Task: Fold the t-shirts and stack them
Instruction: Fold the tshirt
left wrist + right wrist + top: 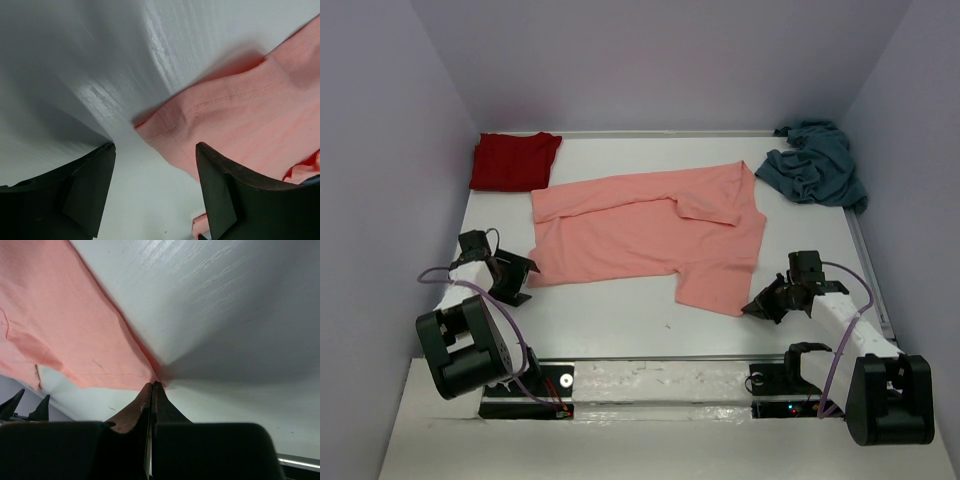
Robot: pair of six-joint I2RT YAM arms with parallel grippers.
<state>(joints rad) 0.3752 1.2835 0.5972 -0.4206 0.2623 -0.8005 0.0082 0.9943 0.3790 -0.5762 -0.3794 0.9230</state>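
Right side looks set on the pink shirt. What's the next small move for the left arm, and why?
Probably ease the left gripper forward a touch and close it on the pink shirt. Its jaws stand open, with the shirt's corner lying just ahead between them, not gripped. The right gripper looks shut on another corner of the shirt. Both likely need holding before a fold.

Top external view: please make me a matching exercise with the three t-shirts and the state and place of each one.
Things:
1. salmon-pink t-shirt
2. dark red t-shirt
3. teal-blue t-shirt

States and places:
a. crumpled, far right corner
b. folded, far left corner
c. lying mostly flat, in the middle

Pairs: 1-c, 2-b, 3-a
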